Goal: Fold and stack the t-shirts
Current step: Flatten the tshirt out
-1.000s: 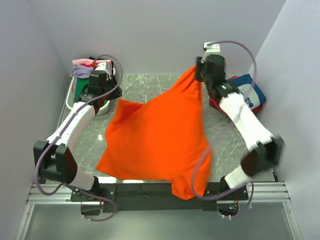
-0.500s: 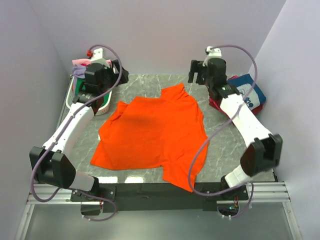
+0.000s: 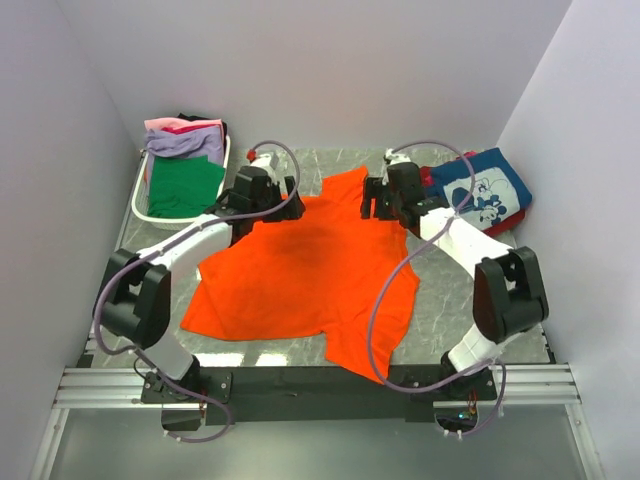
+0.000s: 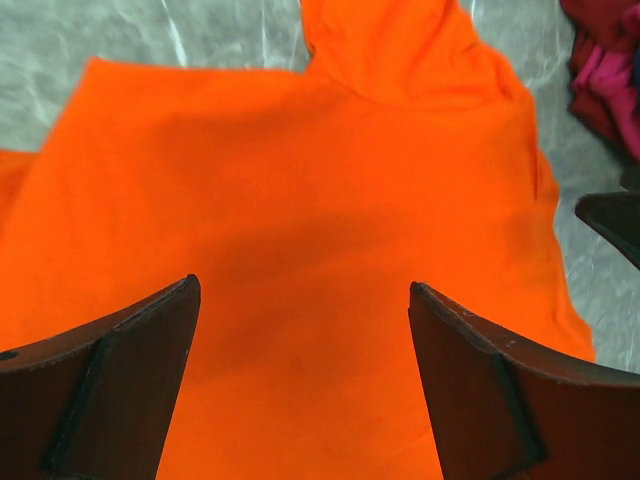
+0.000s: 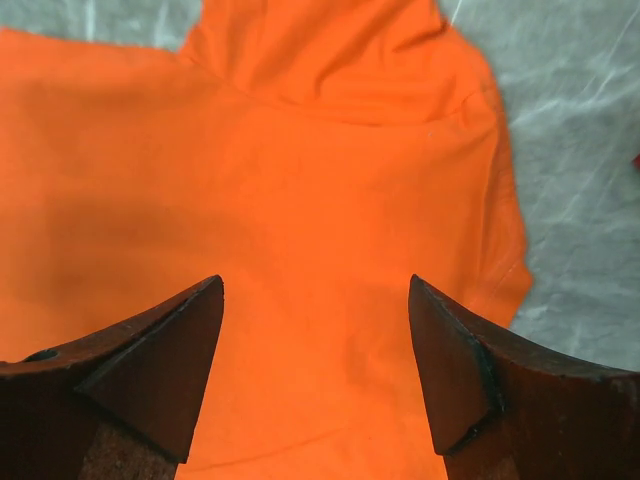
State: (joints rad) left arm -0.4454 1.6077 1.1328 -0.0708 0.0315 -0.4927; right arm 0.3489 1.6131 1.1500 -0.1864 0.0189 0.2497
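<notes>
Orange t-shirt [image 3: 300, 275] lies spread on the marble table [image 3: 455, 300] between the 2 arms, laid flat, we judge, so its edges can be folded. We see the left gripper [image 4: 300, 300] and right gripper [image 5: 315, 295] over its far half, jaws wide and holding nothing. The navy printed tee [image 3: 487, 190] at far right likely starts the stack.

Orange t-shirt [image 3: 300, 275] lies flat over most of the surface [image 3: 440, 310], so nothing tall blocks the middle. The white basket [image 3: 139, 203], heaped full, crowds the far-left corner and the navy tee pile [image 3: 490, 190] the far right. There are bare marble strips down both sides of the shirt.
</notes>
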